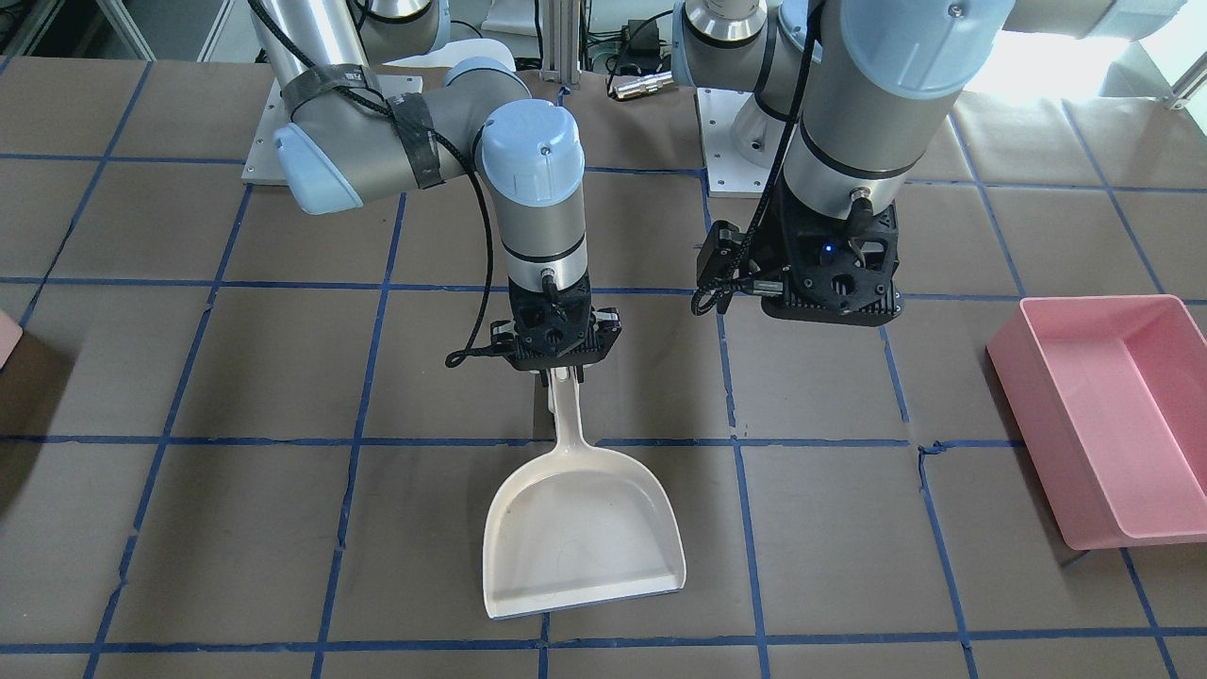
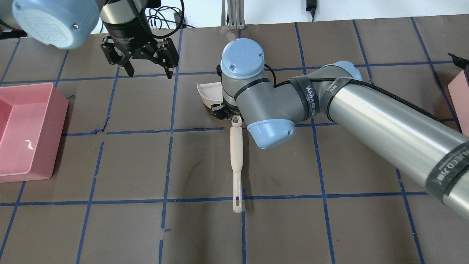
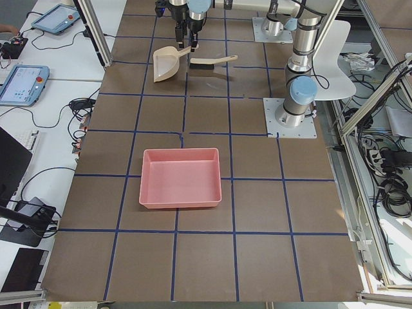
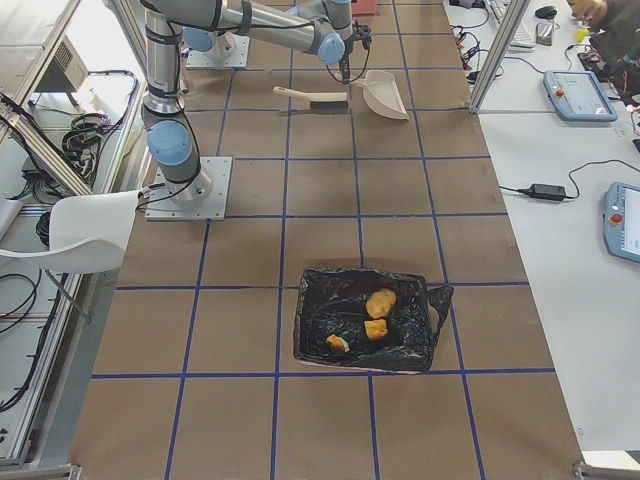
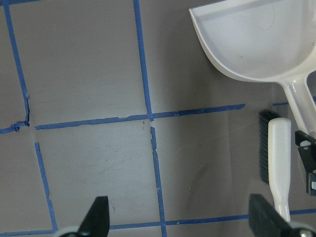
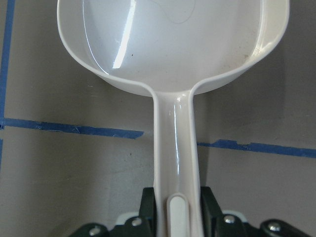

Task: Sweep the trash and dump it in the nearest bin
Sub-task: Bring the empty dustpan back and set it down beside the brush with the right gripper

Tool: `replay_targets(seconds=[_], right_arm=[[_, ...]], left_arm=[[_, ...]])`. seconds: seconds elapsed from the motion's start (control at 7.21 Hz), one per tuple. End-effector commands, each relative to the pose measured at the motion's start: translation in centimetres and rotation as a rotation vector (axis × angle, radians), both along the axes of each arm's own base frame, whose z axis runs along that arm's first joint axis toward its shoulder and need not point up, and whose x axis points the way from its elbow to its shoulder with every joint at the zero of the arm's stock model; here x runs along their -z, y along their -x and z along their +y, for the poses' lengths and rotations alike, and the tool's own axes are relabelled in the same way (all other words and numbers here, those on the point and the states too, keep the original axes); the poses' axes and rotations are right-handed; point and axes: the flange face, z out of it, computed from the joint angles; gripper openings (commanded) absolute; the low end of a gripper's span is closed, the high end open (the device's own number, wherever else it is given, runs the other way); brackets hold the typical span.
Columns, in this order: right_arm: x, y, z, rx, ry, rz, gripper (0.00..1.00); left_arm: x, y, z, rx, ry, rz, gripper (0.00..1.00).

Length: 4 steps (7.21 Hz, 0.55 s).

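The trash, three lumps, lies in a black-lined bin: a tan one, an orange-brown one and a small pale one. My right gripper is shut on the handle of the white dustpan, which is tilted and empty, its handle raised above the table; the gripper also shows from the front. A cream hand brush lies on the table behind the dustpan. My left gripper hangs open and empty above the table, beside the dustpan and brush.
An empty pink bin stands at the table's end on my left side; it also shows in the overhead view. The black-lined bin's edge shows at the far right. Brown paper with blue tape lines covers the table.
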Motion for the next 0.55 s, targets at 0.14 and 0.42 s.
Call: replay_targets(seconds=[0.14,0.42], right_arm=[[-0.4,0.3,-0.5,0.003,0.015,0.001,1.0],[-2.2,2.1,-2.2,0.037,0.044,-0.009,1.0]], left_arm=[[0.0,0.0,0.0,0.0,0.001,0.0,1.0],[0.0,-0.2,-0.1,-0.003,0.001,0.0,1.0]])
